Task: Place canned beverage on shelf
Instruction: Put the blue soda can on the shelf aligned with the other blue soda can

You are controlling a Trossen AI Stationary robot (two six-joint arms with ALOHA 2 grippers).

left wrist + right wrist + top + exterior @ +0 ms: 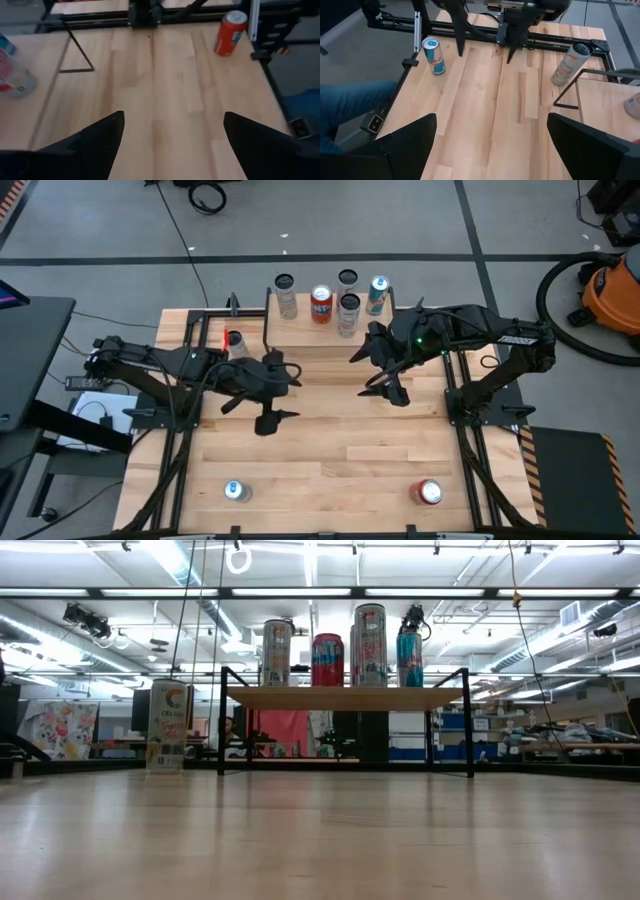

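Observation:
The shelf stands at the table's far middle on thin black legs, with several cans upright on its top board. One pale can stands on the table by the shelf's left legs. A blue can and a red can stand near the front edge. My left gripper hovers open above the table's middle left, and my right gripper hovers open at middle right. Neither has anything between its fingers.
Black frame rails run along the table's left and right sides. A person's leg in blue jeans shows beyond the table's edge. Bare wood lies between the grippers and the two front cans.

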